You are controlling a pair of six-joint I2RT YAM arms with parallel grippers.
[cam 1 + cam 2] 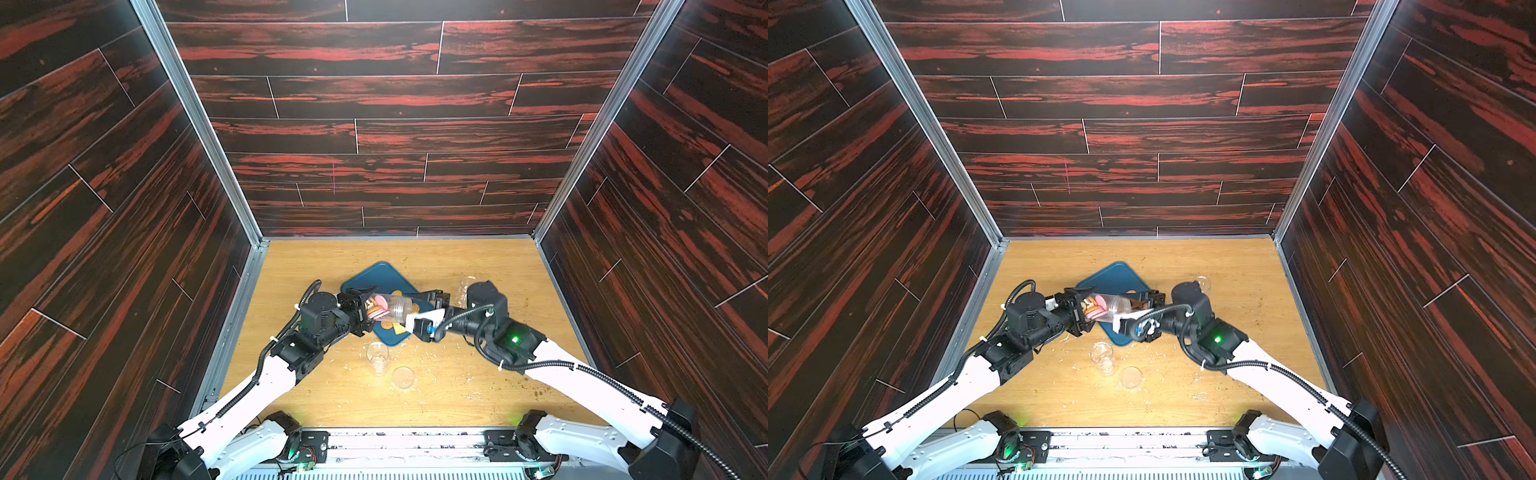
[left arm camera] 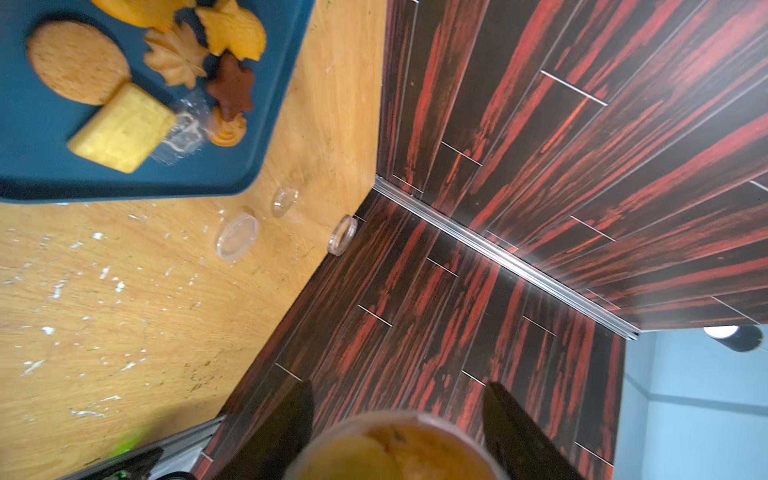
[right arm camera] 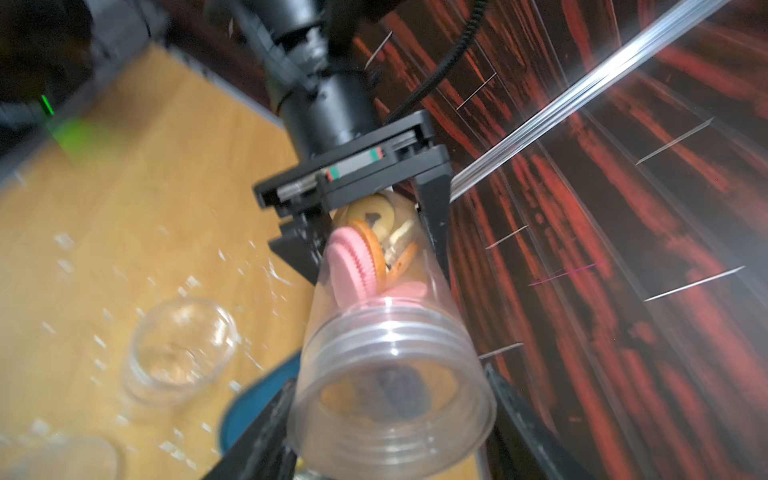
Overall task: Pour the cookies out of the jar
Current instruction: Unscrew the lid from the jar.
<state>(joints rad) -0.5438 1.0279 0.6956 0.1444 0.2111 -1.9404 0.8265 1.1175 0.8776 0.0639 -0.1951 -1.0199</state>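
**Jar** (image 1: pixel 390 308) — clear plastic, with its clear lid still on, held near level in the air between the two grippers and above the tray (image 1: pixel 374 276). The threaded mouth points toward the right gripper and the base toward the left one.

**Left gripper** (image 1: pixel 366 311): closed on the jar's base end, with a black finger (image 3: pixel 434 216) on either side of it.

**Right gripper** (image 1: pixel 411 311): its fingers straddle the jar's neck at the mouth. The right wrist view is blurred there, but they press on the plastic and hold it.

**Cookies** (image 3: pixel 357 262), in the jar: pink ridged rounds, an orange-edged round, a tan ring and some paler pieces. They are packed at the base end, right against the left gripper. The stretch of jar nearer the right gripper looks mostly clear.

**Loose cookies** (image 2: pixel 183 62), on the tray below the grippers — a speckled round, a yellow block, a tan flower shape, a brown star and an orange swirl, lying close together.

**Packet** (image 2: pixel 185 129): clear and crinkled, lying among the loose cookies and touching the yellow block.

**Tabletop** (image 1: pixel 332 399): wood grain, strewn with pale crumbs (image 1: pixel 419 353).

**Empty jar** (image 1: pixel 377 355): small and clear, on the tabletop on the robot's side of the left gripper, just off the tray's corner.

**Lid** (image 1: pixel 403 377): clear, just beside the empty jar.
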